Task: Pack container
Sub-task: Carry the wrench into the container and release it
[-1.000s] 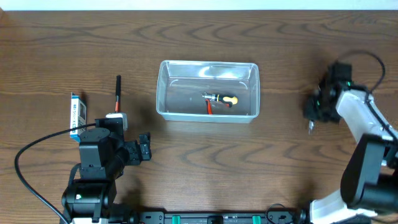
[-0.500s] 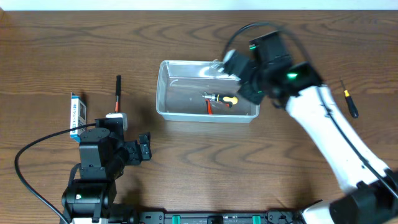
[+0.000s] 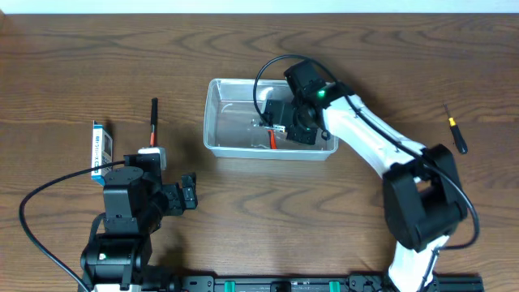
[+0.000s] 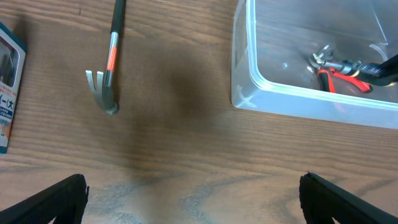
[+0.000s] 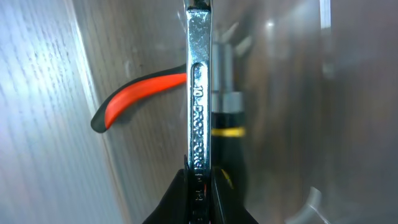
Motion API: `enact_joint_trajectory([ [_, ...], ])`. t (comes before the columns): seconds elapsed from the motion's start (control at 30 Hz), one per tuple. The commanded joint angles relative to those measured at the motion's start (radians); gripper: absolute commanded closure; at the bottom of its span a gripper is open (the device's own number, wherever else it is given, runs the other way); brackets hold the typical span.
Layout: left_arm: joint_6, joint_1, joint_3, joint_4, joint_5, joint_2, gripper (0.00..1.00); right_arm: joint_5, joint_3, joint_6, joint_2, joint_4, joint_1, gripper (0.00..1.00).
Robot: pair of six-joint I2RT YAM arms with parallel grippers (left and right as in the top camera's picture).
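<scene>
The clear plastic container [image 3: 212,113] stands at the table's middle; it holds red-handled pliers [image 3: 273,139] and a black-and-yellow tool [image 5: 229,134]. My right gripper [image 3: 285,122] reaches down into the container and is shut on a chrome wrench [image 5: 199,87], held lengthwise above the pliers' red handle [image 5: 140,93]. My left gripper [image 3: 188,193] is open and empty over bare table, left of the container's front corner [image 4: 249,93]; its fingertips [image 4: 62,199] show at the frame's lower corners in the left wrist view.
A claw hammer [image 3: 154,118] with a black handle lies left of the container, also in the left wrist view [image 4: 111,56]. A blue-and-white box [image 3: 99,148] lies at the far left. A black screwdriver with a yellow band [image 3: 456,132] lies at the far right.
My right arm swung from the far right of the table to the container and lowered the wrench into it. The screwdriver at the right is now uncovered. The left arm has not moved.
</scene>
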Motion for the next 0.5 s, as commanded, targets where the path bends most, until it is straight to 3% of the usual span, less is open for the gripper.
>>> enact_joint_trajectory([
  [0.0,-0.008,0.005,0.018,0.000,-0.008,-0.002,0.02,-0.033,-0.001,-0.027,0.031,0.005,-0.008,0.99],
  [0.07,-0.008,0.005,0.018,0.000,-0.008,-0.002,0.02,-0.032,-0.001,-0.026,0.040,0.009,-0.012,0.99],
  [0.1,-0.008,0.005,0.018,0.000,-0.008,-0.002,0.02,-0.031,-0.001,-0.023,0.042,0.014,-0.016,0.86],
  [0.17,-0.008,0.005,0.018,0.000,-0.008,-0.002,0.02,-0.009,0.000,0.016,0.041,0.040,-0.025,0.46],
  [0.2,-0.008,0.005,0.018,0.001,-0.008,-0.002,0.02,0.017,0.000,0.047,0.041,0.059,-0.031,0.40],
  [0.37,-0.008,0.005,0.018,0.000,-0.008,-0.002,0.02,0.065,0.041,0.129,0.025,0.054,-0.059,0.28],
  [0.47,-0.008,0.005,0.018,0.000,-0.008,-0.002,0.02,0.065,0.106,0.156,-0.020,-0.002,-0.077,0.27],
])
